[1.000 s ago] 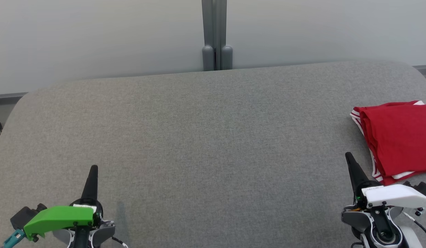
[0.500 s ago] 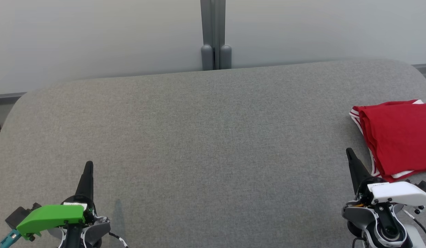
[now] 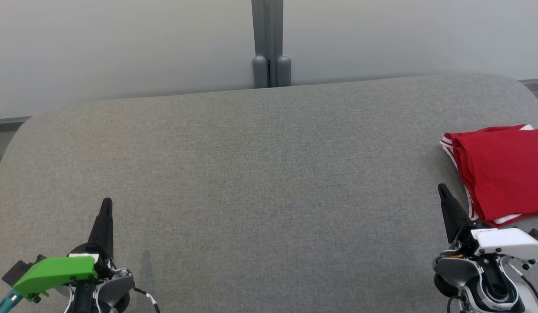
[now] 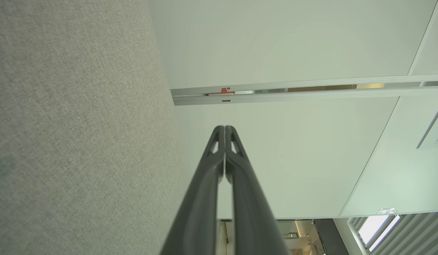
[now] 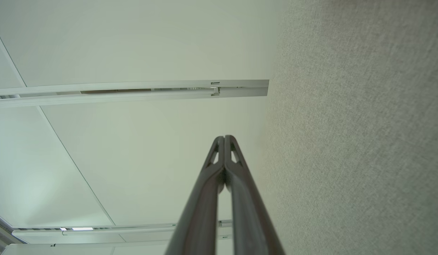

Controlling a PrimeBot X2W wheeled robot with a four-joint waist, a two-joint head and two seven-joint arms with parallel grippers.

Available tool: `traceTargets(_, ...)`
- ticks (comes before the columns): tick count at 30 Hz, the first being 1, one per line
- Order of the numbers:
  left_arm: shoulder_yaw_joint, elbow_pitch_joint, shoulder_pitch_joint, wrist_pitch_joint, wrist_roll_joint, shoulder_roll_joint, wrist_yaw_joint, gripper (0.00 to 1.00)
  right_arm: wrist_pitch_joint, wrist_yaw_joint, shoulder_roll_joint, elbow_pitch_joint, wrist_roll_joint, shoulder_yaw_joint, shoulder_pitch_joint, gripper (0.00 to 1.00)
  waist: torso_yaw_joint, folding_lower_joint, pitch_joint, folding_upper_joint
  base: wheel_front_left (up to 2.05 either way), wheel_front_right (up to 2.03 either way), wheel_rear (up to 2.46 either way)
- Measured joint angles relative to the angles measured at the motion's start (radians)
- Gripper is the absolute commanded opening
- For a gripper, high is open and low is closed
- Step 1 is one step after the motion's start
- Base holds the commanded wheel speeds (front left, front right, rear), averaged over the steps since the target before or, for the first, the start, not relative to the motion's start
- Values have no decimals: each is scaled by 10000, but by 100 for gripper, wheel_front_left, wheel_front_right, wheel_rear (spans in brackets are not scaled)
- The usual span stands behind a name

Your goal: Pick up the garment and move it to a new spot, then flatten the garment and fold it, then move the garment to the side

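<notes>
A red garment (image 3: 506,171) with white stripes along its edge lies folded at the right side of the grey table (image 3: 269,174), partly cut off by the picture's edge. My right gripper (image 3: 441,188) is shut and empty, its tips just left of the garment's near corner, apart from the cloth. At the lower left my left gripper (image 3: 107,202) is shut with nothing in it, far from the garment. In the left wrist view the left gripper (image 4: 225,128) has its fingers pressed together, and so does the right gripper (image 5: 224,138) in the right wrist view.
A grey post (image 3: 271,43) stands behind the table's far edge, in front of a pale wall. The table's corners are rounded. Grey fabric stretches across the broad middle and left of the table.
Both grippers have risen slightly, the left one also drifting left. The garment has stayed where it lies.
</notes>
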Motion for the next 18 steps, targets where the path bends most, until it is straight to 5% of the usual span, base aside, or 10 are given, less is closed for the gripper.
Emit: traceTargets(18, 59, -12, -17, 50, -163, 2, -17, 0, 42, -2, -2, -21, 188, -19, -22, 0, -8, 0, 5, 0, 0, 0, 0)
